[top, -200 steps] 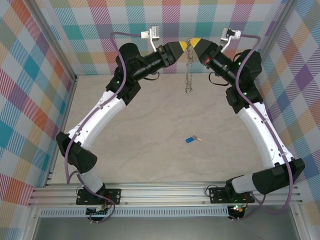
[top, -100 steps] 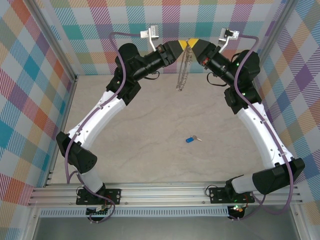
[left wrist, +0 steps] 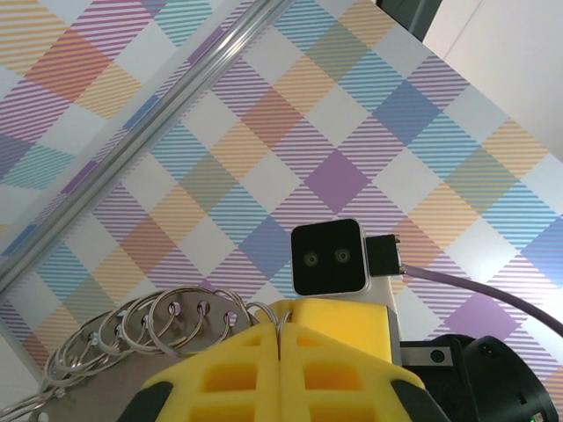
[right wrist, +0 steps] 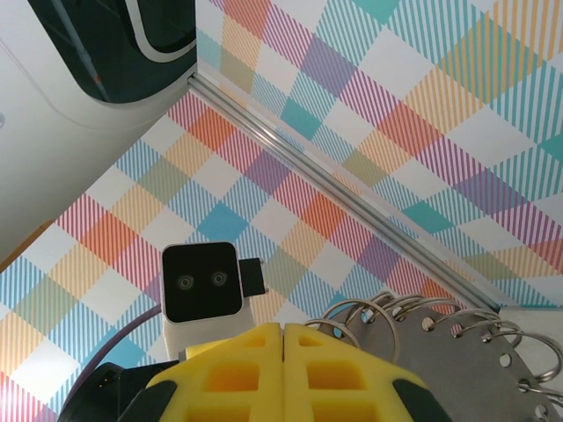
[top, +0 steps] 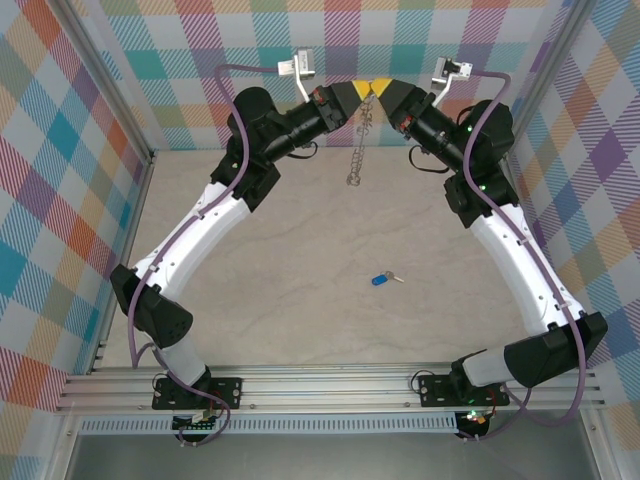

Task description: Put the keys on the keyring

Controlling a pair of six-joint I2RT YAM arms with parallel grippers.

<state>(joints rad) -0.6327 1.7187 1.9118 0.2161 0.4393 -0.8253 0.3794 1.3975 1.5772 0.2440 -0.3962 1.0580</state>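
The keyring (top: pixel 355 150) hangs as a string of small silver loops from the spot where both grippers meet, high at the back of the table. My left gripper (top: pixel 361 93) is shut, and in the left wrist view a loop of the keyring (left wrist: pixel 176 321) runs into the seam between its yellow fingers (left wrist: pixel 237 369). My right gripper (top: pixel 384 89) is shut too, facing the left one tip to tip, with the keyring's loops (right wrist: pixel 413 321) bunched just right of its fingers (right wrist: pixel 334 369). The blue-headed key (top: pixel 380 280) lies alone on the table, well below both grippers.
Plaid walls close in the table on the left, back and right; both grippers hang near the back wall (top: pixel 340 40). The pale table surface (top: pixel 300 300) spreads between the two arms around the key. A metal rail (top: pixel 330 385) runs along the near edge.
My left gripper has shut on the keyring. Both grippers have shifted slightly left, and the hanging loops have swung down-left.
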